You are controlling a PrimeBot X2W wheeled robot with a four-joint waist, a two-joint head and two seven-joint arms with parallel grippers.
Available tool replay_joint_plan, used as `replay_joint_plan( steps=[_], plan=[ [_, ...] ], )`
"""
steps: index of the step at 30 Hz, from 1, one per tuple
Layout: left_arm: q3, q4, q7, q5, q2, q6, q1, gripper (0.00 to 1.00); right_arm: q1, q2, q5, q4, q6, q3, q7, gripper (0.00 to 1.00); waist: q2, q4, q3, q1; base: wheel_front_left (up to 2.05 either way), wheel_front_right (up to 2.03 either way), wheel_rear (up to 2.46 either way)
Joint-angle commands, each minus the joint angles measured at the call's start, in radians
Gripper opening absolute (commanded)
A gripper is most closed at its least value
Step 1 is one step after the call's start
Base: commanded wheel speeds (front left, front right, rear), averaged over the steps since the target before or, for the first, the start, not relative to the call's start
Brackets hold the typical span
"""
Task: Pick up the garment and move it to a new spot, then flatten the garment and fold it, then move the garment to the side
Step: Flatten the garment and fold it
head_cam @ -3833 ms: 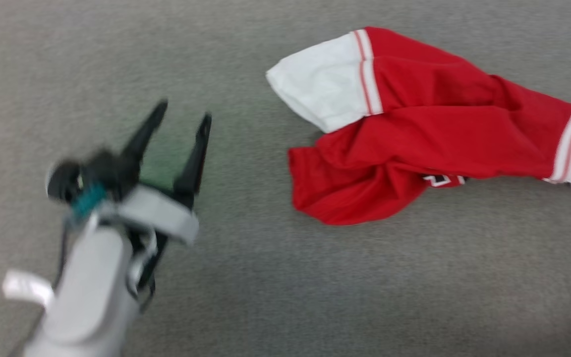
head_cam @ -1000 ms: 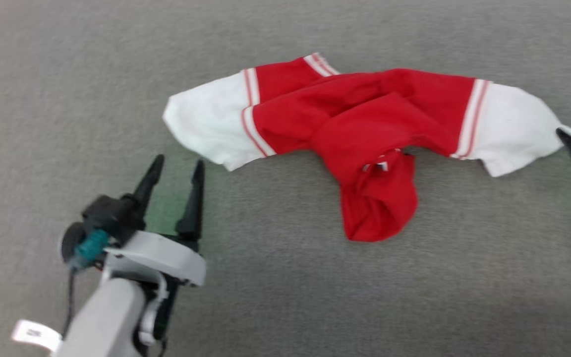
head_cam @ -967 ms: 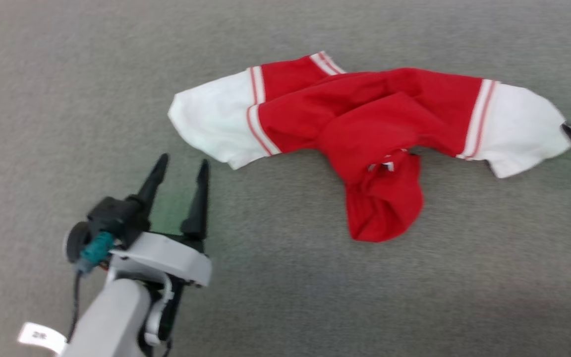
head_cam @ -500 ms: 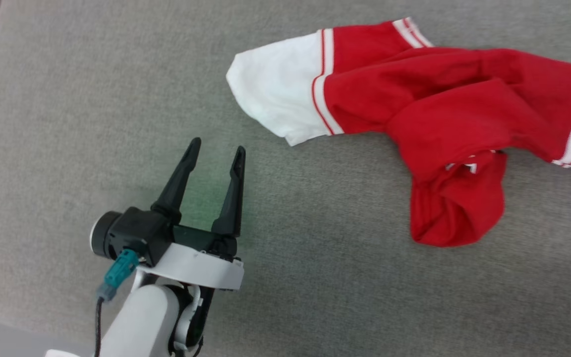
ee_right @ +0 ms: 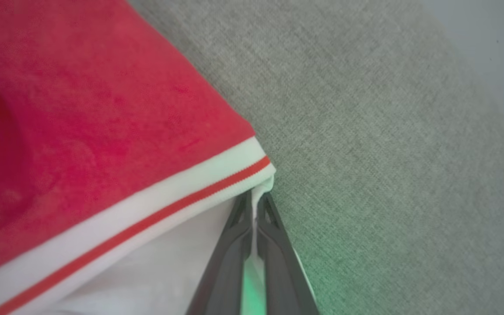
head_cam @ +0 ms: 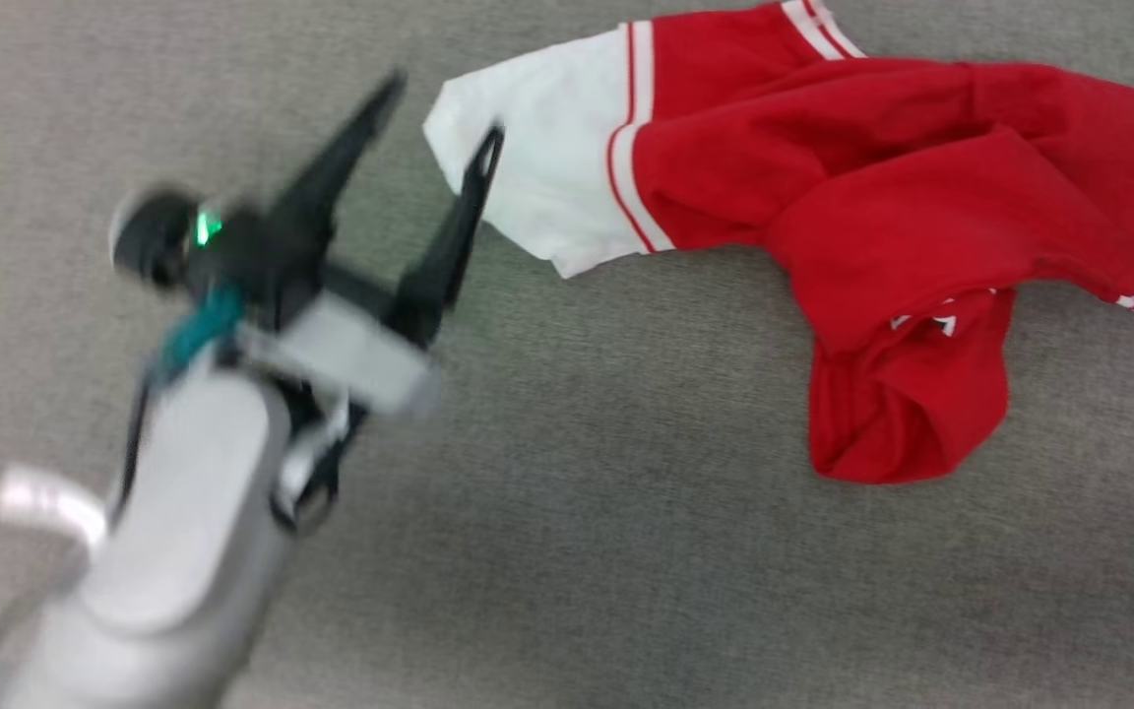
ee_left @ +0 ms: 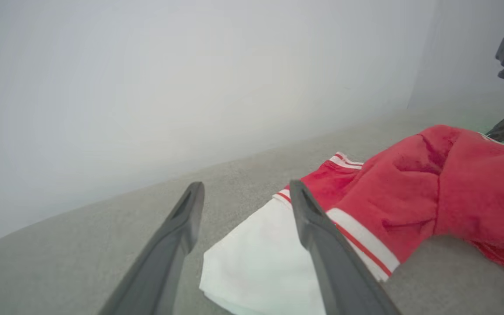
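1. The red short-sleeved T-shirt of soft cloth (head_cam: 872,197) lies crumpled on the grey woven tabletop (head_cam: 626,591). It sits toward the far right of the scene and is stretched out from left to right.
2. Its left white sleeve (head_cam: 537,177) lies flat, with a red-and-white striped band where it meets the red body.
3. My left hand (head_cam: 445,106) is spread wide, its two dark fingers well apart and pointing toward the far side at that sleeve. It is blurred in the head view.
4. From my left wrist, the left hand (ee_left: 245,187) frames the near corner of the white sleeve (ee_left: 256,262). The right finger crosses over the white cloth. It does not touch.
5. A bunch of red cloth hangs toward the near side from the middle of the T-shirt, and a small white print (head_cam: 921,323) peeks out at the fold.
6. My right hand (ee_right: 255,199) is pressed together, pinching the edge of the right white sleeve (ee_right: 147,280) just by the striped band. A thin strip of white cloth shows between the fingers.
7. A pale wall (ee_left: 190,87) rises beyond the far edge of the tabletop.
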Motion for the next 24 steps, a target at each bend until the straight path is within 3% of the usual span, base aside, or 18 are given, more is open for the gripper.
replay_joint_plan(
  steps=[1,3,7,11,17,21,23,24],
  plan=[
    [-0.017,0.013,0.026,-0.015,0.012,-0.007,-0.043,1.00,0.020,0.010,-0.002,0.013,-0.001,0.038,0.007,0.00,-0.0001,-0.026,0.017,0.0000,0.00,0.00,0.00],
    [-0.081,0.061,0.134,-0.080,0.046,-0.011,-0.159,1.00,-0.011,0.021,0.005,0.010,-0.001,0.061,-0.004,0.00,-0.0001,-0.047,0.031,0.0000,0.00,0.00,0.00],
    [-0.247,0.161,0.375,-0.349,0.109,-0.012,-0.394,1.00,-0.070,0.050,0.003,0.005,-0.002,0.101,-0.028,0.00,-0.0001,-0.087,0.065,0.0000,0.00,0.00,0.00],
    [-0.396,0.279,0.551,-0.498,0.154,-0.012,-0.579,1.00,-0.105,0.069,-0.016,-0.005,-0.002,0.139,-0.040,0.00,-0.0001,-0.113,0.091,0.0000,0.00,0.00,0.00],
    [-0.558,0.440,0.819,-0.679,0.172,-0.013,-0.712,1.00,-0.140,0.107,-0.027,-0.023,-0.002,0.161,-0.051,0.00,-0.0001,-0.146,0.115,0.0000,0.00,0.00,0.00],
    [-0.610,0.478,0.876,-0.763,0.172,-0.013,-0.733,1.00,-0.145,0.125,-0.039,-0.031,-0.002,0.169,-0.052,0.00,-0.0001,-0.155,0.124,0.0000,0.00,0.00,0.00],
    [-0.634,0.477,0.889,-0.805,0.171,-0.013,-0.730,0.42,-0.146,0.129,-0.042,-0.033,-0.002,0.171,-0.060,0.00,-0.0001,-0.156,0.123,0.0000,0.00,0.00,0.00],
    [-0.643,0.471,0.894,-0.829,0.171,-0.013,-0.728,0.03,-0.149,0.130,-0.045,-0.035,-0.002,0.171,-0.070,0.00,-0.0001,-0.157,0.122,0.0000,0.00,0.00,0.00]
  ],
)
